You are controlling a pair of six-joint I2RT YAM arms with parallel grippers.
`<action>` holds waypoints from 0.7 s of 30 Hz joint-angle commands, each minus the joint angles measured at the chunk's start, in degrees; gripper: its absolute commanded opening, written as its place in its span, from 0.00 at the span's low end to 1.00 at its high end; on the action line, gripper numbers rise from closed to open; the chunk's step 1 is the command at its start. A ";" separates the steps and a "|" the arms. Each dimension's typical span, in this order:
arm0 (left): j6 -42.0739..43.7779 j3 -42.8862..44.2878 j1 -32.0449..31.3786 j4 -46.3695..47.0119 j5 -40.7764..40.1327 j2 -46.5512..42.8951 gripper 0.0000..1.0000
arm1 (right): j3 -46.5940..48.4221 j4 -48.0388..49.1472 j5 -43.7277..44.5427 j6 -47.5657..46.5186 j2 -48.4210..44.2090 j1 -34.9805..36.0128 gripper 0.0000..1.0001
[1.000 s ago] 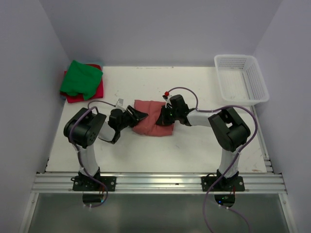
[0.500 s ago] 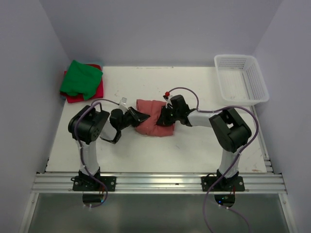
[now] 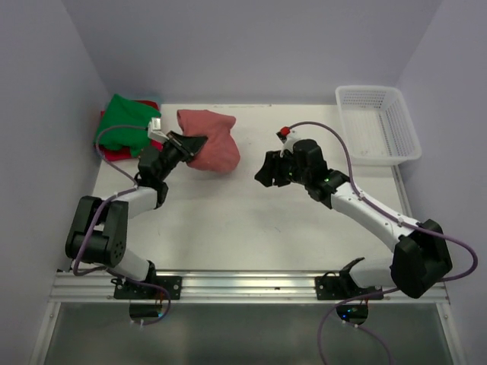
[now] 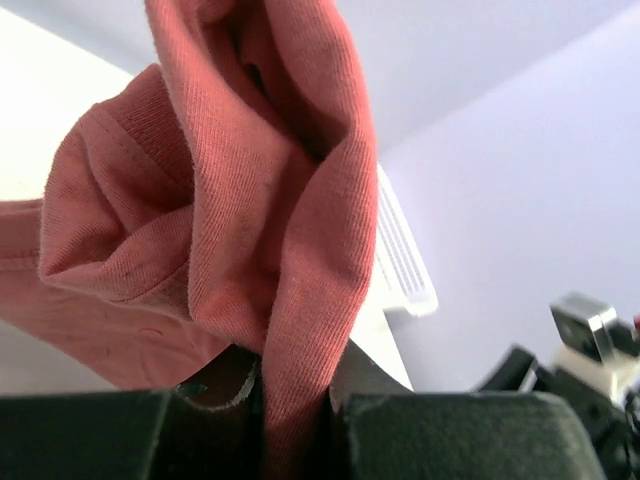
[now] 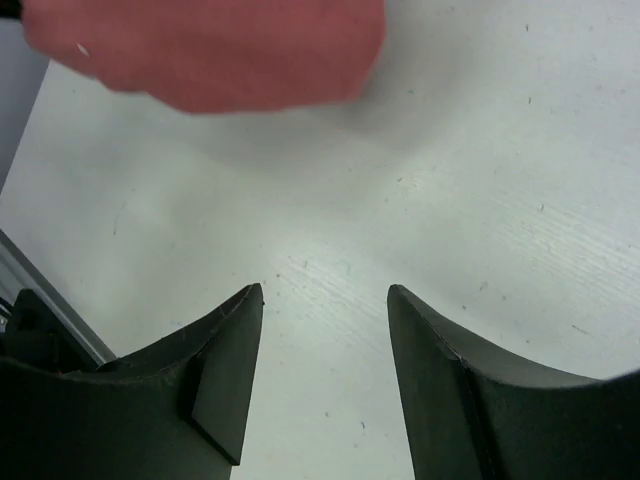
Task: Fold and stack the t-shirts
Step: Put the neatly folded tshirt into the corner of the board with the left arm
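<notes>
**One narrow pinch on a bunched tee beside the stack**

My left jaws were clenched on a thin fold of the brick-red t-shirt. The shirt hung in soft ridges above the worktop, left of the middle, just beside the green t-shirt lying on the red-pink t-shirt. My right jaws stood apart with nothing between them, well off over bare worktop. I judged the danger plain: with one narrow pinch and no second hold, the folds could sag open or the cloth slide free. Setting it down that way could leave a crumpled heap on the stack, or drag the green tee askew.
</notes>
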 commanded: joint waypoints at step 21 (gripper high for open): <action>-19.83 38.86 39.08 19.63 9.73 34.93 0.00 | -4.43 -6.46 -4.12 -0.87 2.09 -0.01 0.56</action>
